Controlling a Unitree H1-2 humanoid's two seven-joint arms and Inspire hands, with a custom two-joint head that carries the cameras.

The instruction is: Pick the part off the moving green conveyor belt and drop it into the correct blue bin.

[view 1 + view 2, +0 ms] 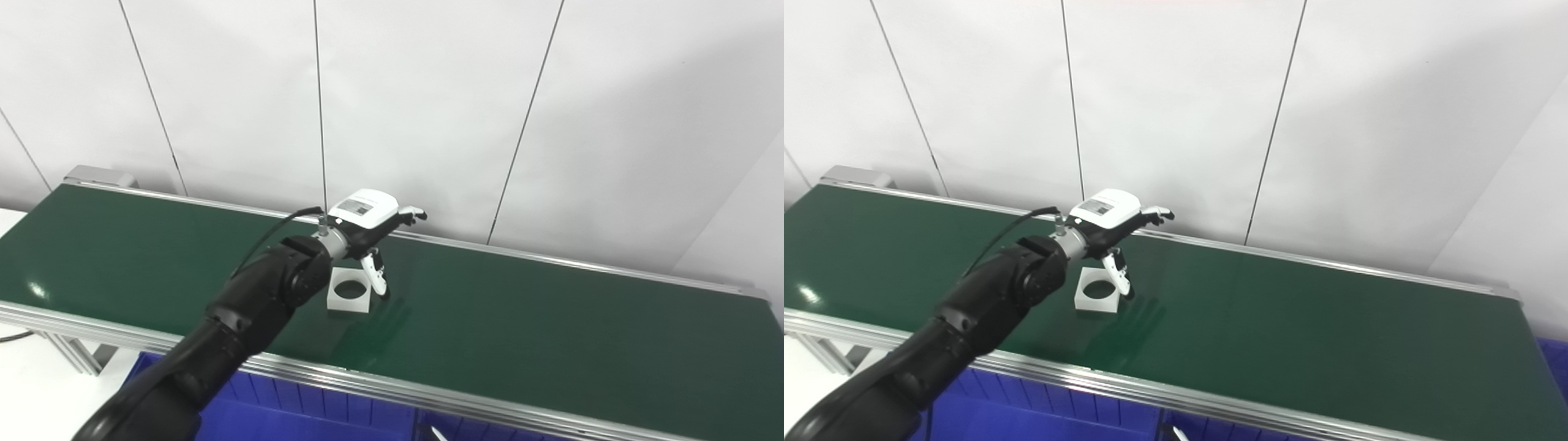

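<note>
A flat white square part (349, 292) with a round hole lies on the green conveyor belt (520, 324), near its middle; it also shows in the right eye view (1097, 293). My left hand (373, 229) hovers just above and behind the part, open, fingers spread toward the wall and the thumb (378, 278) pointing down beside the part's right edge. The hand holds nothing. My right hand is out of view but for a fingertip at the bottom edge.
Blue bins (294, 410) sit below the belt's near aluminium rail (392, 383), with a divider between two compartments. A white panelled wall (429, 110) stands right behind the belt. The belt's left end has a metal roller housing (101, 176).
</note>
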